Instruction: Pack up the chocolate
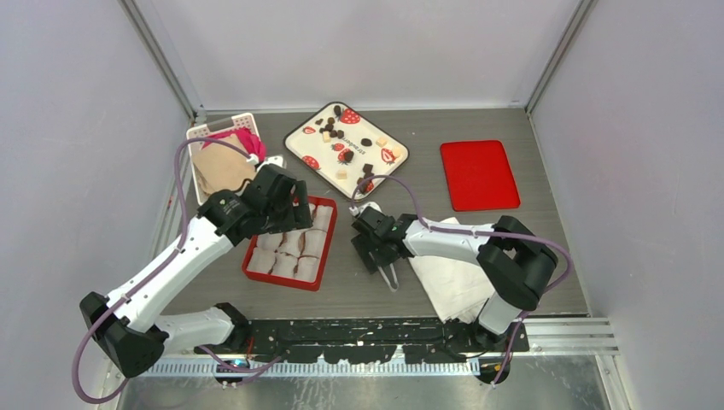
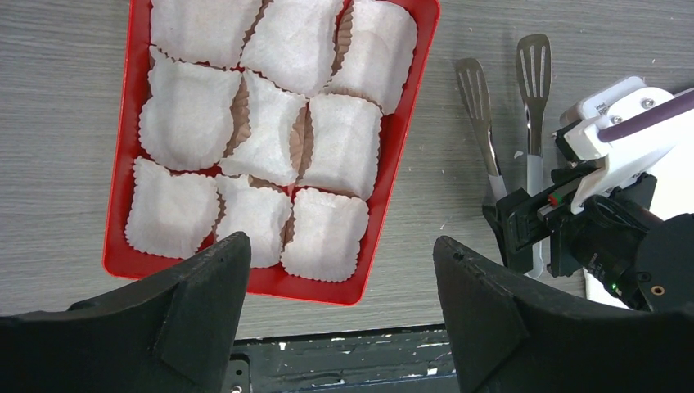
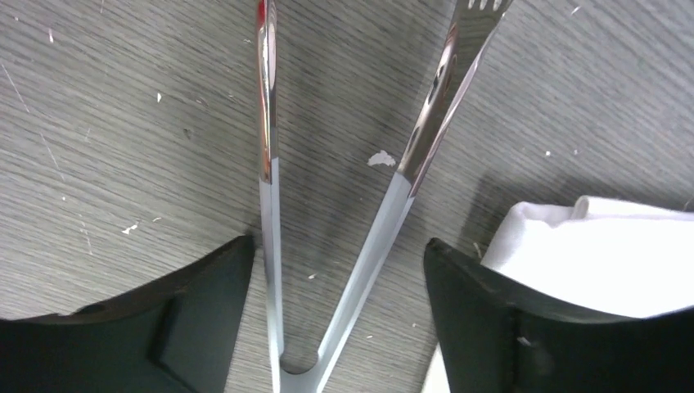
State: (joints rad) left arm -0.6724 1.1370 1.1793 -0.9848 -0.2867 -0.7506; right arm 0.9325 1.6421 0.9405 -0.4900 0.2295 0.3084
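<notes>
The chocolate [image 1: 347,156], small dark and pale pieces, lies scattered on a white strawberry-print plate [image 1: 294,141] at the back. A red tray [image 1: 282,278] [image 2: 401,147] holds white paper cups [image 2: 270,139] with nothing showing in them. My left gripper [image 1: 294,218] [image 2: 340,246] hangs open above the tray's far end, holding nothing. My right gripper [image 1: 373,254] [image 3: 337,243] stands open low over the table, its jaws on either side of metal tongs [image 1: 391,275] [image 2: 507,106] [image 3: 268,213]. The left finger touches one tong arm. The other finger stands apart from its arm.
A red lid [image 1: 479,173] lies at the back right. A white napkin [image 1: 452,273] [image 3: 606,246] lies under the right forearm. A white basket with cloths [image 1: 224,162] stands at the back left. A black rail [image 2: 344,360] runs along the near table edge.
</notes>
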